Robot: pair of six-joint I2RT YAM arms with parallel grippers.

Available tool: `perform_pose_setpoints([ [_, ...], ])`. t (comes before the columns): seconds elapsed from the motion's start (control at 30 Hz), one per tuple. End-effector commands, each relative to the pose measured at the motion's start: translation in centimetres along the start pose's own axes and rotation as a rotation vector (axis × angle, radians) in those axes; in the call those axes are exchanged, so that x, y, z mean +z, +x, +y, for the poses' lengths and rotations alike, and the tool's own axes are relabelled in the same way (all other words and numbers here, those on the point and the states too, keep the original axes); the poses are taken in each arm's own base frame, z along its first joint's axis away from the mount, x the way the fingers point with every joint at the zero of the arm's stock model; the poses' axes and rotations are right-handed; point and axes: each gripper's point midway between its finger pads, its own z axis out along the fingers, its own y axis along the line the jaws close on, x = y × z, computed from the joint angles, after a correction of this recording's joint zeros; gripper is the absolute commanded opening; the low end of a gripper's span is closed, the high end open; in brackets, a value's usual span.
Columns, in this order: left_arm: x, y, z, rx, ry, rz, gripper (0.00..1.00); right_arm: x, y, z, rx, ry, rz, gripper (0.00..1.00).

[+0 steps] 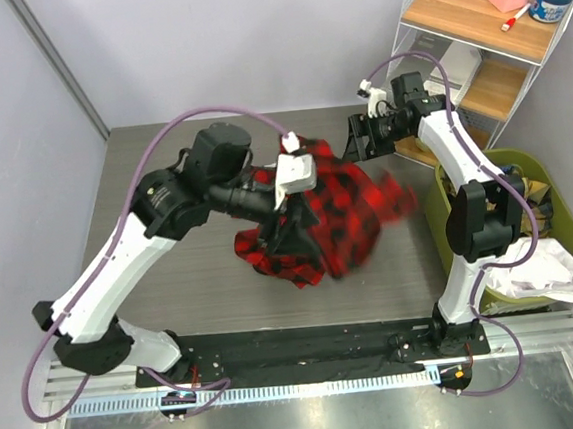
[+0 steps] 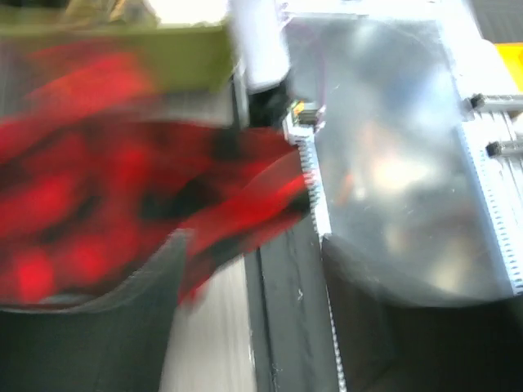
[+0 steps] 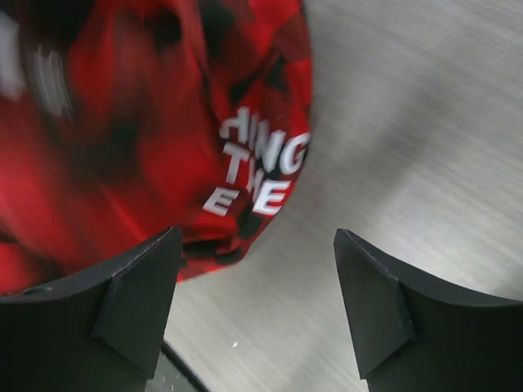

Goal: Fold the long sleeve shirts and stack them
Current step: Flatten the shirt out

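Your right hand is wide open and holds nothing: both dark fingers frame bare bench, and the red-and-black check shirt is just beyond the left fingertip, apart from it. The shirt's white lettering faces up on the rounded edge nearest that hand. Your left hand is harder to read because its wrist view is badly smeared. Its fingers stand apart and the gap between them looks empty, so it seems to be open. Red cloth is right at the tip of one finger, and you cannot tell from this view whether it touches. From above, the shirt is still falling, bunched and rumpled, over the middle of the bench, unfolded, with the left hand over its near-left part and the right hand off its far-right corner. One blurred flap of cloth reaches out toward the right side. Past the bench's right edge stands a green bin with white cloth in it, and behind that a wire shelf.
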Motion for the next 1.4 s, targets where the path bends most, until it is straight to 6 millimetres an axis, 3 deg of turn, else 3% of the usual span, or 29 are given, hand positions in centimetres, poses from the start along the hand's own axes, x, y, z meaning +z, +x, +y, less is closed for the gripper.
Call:
perform_pose_setpoints([
  [0.0,-3.1,5.9,5.4,-0.116,-0.249,0.144,0.77,-2.5,0.6,2.2,-0.081,-0.003,0.018,0.82],
  [0.03,-4.0,6.9,6.0,-0.172,-0.252,0.119,0.80,-2.6,1.0,2.3,-0.087,-0.005,0.028,0.83],
  [0.07,-6.8,8.0,8.7,-0.260,-0.342,0.077,0.83,-2.8,1.6,2.3,-0.104,-0.004,0.044,0.83],
  [0.13,-8.6,10.8,10.5,-0.354,-0.395,0.071,0.84,-2.7,2.8,2.5,-0.138,0.003,0.077,0.84],
  [0.17,-9.3,13.9,11.3,-0.409,-0.434,0.106,0.84,-3.0,3.4,2.9,-0.161,0.002,0.091,0.84],
  [0.23,-9.8,17.5,12.4,-0.406,-0.491,0.176,0.83,-2.6,5.5,3.5,-0.240,0.008,0.149,0.84],
  [0.27,-9.1,20.2,12.8,-0.435,-0.494,0.203,0.84,-2.8,6.2,3.8,-0.268,0.016,0.165,0.84],
  [0.33,-8.4,22.9,13.0,-0.431,-0.481,0.240,0.85,-1.7,8.6,4.0,-0.327,0.044,0.240,0.84],
  [0.4,-7.7,26.0,13.8,-0.441,-0.487,0.276,0.91,-1.0,9.1,4.2,-0.362,0.064,0.240,0.84],
  [0.57,-7.0,30.9,15.1,-0.400,-0.489,0.375,1.00,2.1,10.6,4.6,-0.365,0.100,0.294,0.85],
  [0.7,-6.2,33.0,17.0,-0.355,-0.516,0.397,1.00,3.6,10.8,6.6,-0.342,0.051,0.299,0.89],
  [0.77,-6.0,33.8,17.4,-0.360,-0.523,0.412,0.99,4.3,10.9,7.8,-0.328,0.026,0.290,0.97],
  [0.83,-6.6,35.1,19.1,-0.352,-0.606,0.447,0.91,5.5,11.8,7.5,-0.321,0.040,0.314,0.97],
  [0.9,-7.3,35.5,20.3,-0.370,-0.685,0.464,0.83,6.4,12.3,6.9,-0.306,0.070,0.329,0.95],
  [0.97,-7.8,34.7,21.1,-0.397,-0.721,0.453,0.53,7.4,12.4,5.8,-0.296,0.104,0.341,0.89],
  [1.0,-8.1,34.4,21.1,-0.415,-0.724,0.453,0.39,7.7,11.9,5.5,-0.301,0.119,0.334,0.75],
  [1.03,-8.5,33.7,21.1,-0.438,-0.710,0.426,0.15,7.9,11.7,5.4,-0.303,0.124,0.331,0.67],
  [1.07,-9.2,32.5,20.8,-0.460,-0.699,0.424,0.09,8.4,11.7,5.2,-0.294,0.127,0.340,0.57],
  [1.1,-9.8,31.4,20.8,-0.471,-0.705,0.408,0.05,8.6,10.9,5.5,-0.299,0.117,0.322,0.38],
  [1.13,-10.8,30.6,20.8,-0.484,-0.713,0.385,0.01,8.7,10.6,6.0,-0.296,0.090,0.319,0.29],
  [1.17,-12.1,28.6,20.4,-0.473,-0.729,0.369,0.00,8.8,10.1,6.3,-0.296,0.076,0.309,0.19],
  [1.2,-12.9,27.6,20.3,-0.447,-0.736,0.365,0.00,8.6,8.6,7.0,-0.304,0.067,0.272,0.01],
  [1.27,-14.9,25.0,19.6,-0.385,-0.775,0.365,0.00,7.9,6.9,7.6,-0.291,0.031,0.230,0.01],
  [1.3,-16.0,22.9,18.8,-0.352,-0.788,0.365,0.00,6.8,5.0,8.3,-0.295,0.021,0.175,0.01],
  [1.37,-17.4,19.8,18.1,-0.249,-0.800,0.360,0.00,4.8,3.1,8.2,-0.263,0.002,0.115,0.01],
])
